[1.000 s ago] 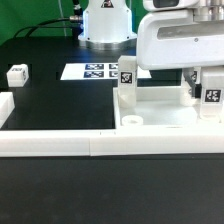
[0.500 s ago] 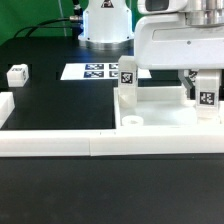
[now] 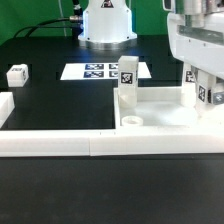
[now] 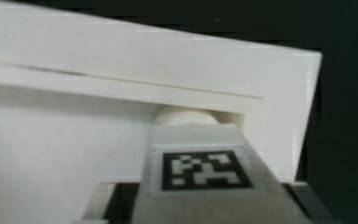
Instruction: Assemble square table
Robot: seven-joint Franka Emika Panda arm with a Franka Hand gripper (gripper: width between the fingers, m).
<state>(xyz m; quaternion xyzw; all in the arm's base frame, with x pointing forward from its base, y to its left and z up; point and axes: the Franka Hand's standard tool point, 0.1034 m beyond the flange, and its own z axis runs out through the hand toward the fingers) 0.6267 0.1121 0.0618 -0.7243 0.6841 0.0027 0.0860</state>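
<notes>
The square table's white tabletop (image 3: 165, 112) lies rim-up at the exterior view's right, with an open corner hole (image 3: 131, 120) at its near left. One tagged leg (image 3: 127, 84) stands upright at its far left corner. My gripper (image 3: 204, 92) is shut on a second tagged leg (image 3: 211, 96) standing at the near right corner. In the wrist view this leg (image 4: 204, 168) fills the space between my dark fingers (image 4: 123, 206), its end against the tabletop (image 4: 87, 110). A third leg (image 3: 17, 74) lies loose at the far left.
The marker board (image 3: 97, 71) lies behind the tabletop near the robot base (image 3: 105, 25). A long white border bar (image 3: 90, 145) runs along the front, and a short one (image 3: 5, 108) sits at the left edge.
The gripper's body has swung toward the exterior view's right. The held leg stays at the near right corner.
</notes>
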